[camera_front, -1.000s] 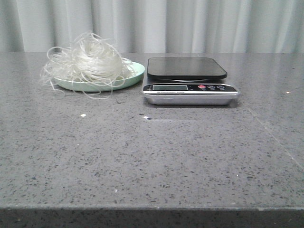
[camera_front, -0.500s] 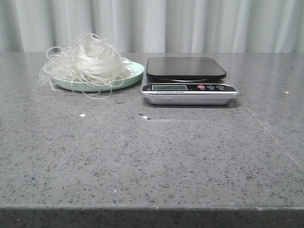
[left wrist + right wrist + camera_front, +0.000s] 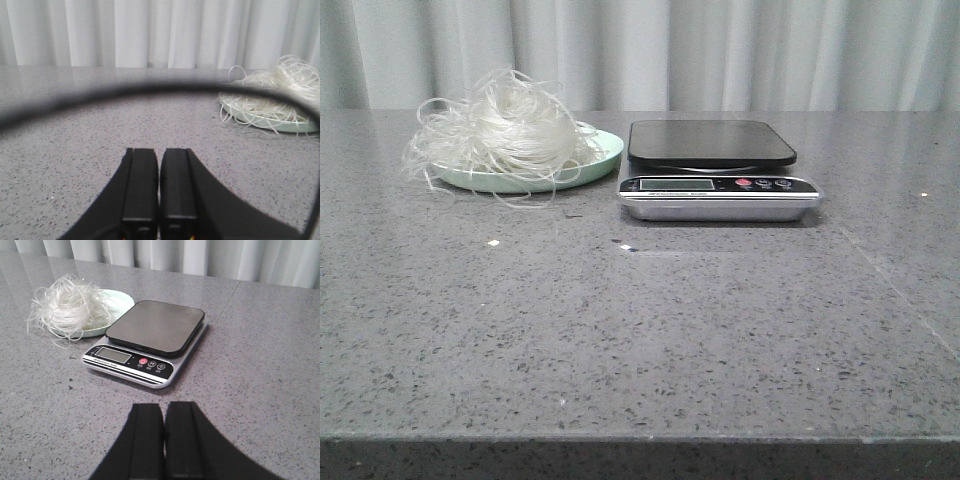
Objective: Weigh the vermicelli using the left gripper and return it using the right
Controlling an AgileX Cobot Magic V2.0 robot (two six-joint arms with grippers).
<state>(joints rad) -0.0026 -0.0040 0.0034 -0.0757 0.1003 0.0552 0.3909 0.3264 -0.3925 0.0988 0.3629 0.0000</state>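
The vermicelli (image 3: 505, 128), a fluffy nest of thin white strands, lies on a pale green plate (image 3: 607, 152) at the back left of the grey table. It also shows in the left wrist view (image 3: 272, 90) and the right wrist view (image 3: 70, 305). A kitchen scale (image 3: 718, 170) with a bare black platform stands right of the plate; it also shows in the right wrist view (image 3: 150, 337). My left gripper (image 3: 159, 150) is shut and empty, well short of the plate. My right gripper (image 3: 164, 405) is shut and empty, in front of the scale. Neither gripper shows in the front view.
A grey speckled stone table (image 3: 640, 330) spreads in front of the plate and scale, with a few small white crumbs (image 3: 494, 243) on it. A white curtain (image 3: 720, 50) hangs behind the table. A dark blurred cable arcs across the left wrist view (image 3: 100, 92).
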